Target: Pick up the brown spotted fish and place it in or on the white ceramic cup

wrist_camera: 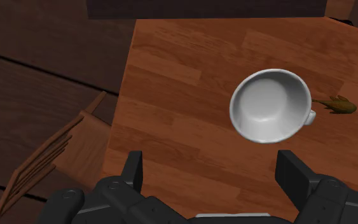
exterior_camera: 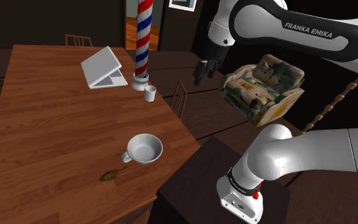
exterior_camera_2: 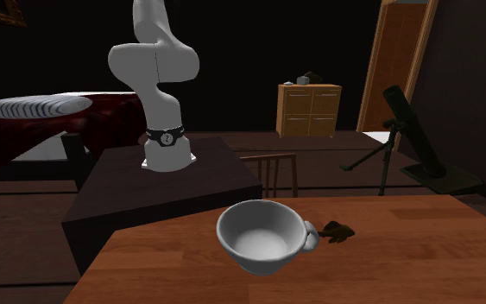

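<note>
On the wooden table [exterior_camera: 50, 127], a small brown fish [wrist_camera: 339, 105] lies flat just beside the handle of the white cup [wrist_camera: 269, 105]; so thin and so close to that handle, it could slip from a pinch, or fingers coming down could knock the cup aside. High above, the black gripper [wrist_camera: 212, 178] hangs spread wide, holding and touching nothing

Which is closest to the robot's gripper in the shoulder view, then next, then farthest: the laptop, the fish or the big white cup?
1. White cup, at the near end of the table, lower than the gripper.
2. Brown fish, just past the cup's handle.
3. White laptop, open at the table's far end.
</note>
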